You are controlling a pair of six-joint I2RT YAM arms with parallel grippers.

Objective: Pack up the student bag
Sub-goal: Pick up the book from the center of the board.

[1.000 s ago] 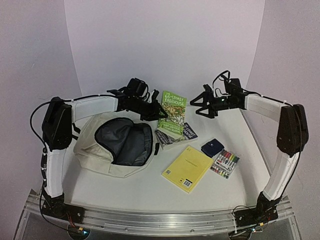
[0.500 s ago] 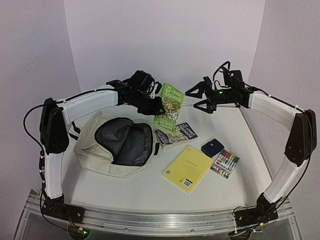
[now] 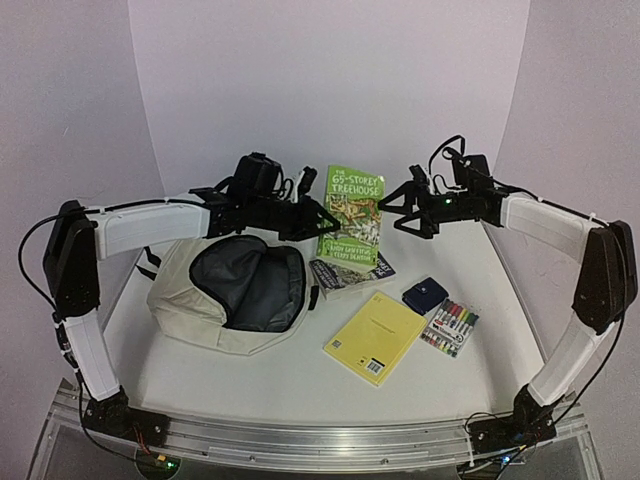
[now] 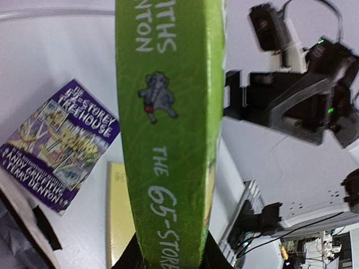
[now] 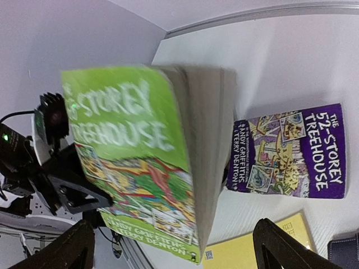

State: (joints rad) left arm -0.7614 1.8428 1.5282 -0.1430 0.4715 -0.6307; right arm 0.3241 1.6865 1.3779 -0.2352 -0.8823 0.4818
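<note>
The student bag [image 3: 230,290], cream with a dark grey lining, lies open on the table's left side. My left gripper [image 3: 318,222] [image 4: 171,260] is shut on the spine end of a green "65-Storey Treehouse" book [image 3: 350,215] [image 4: 168,123] [image 5: 140,157]. It holds the book upright above the table, to the right of the bag's mouth. My right gripper [image 3: 400,208] [image 5: 176,246] stands open just right of the book. Its fingers are spread wide, and I see no contact with the book.
A purple "52-Storey Treehouse" book [image 3: 360,268] [image 4: 59,145] [image 5: 291,151] lies under the raised one. A yellow notebook [image 3: 375,337] [image 4: 119,213], a navy pouch [image 3: 424,294] and a pack of markers [image 3: 450,327] lie to the right front.
The left arm has swung the green book from a tilt to upright, its cover facing the camera. The right gripper's jaws have spread wider beside it.
</note>
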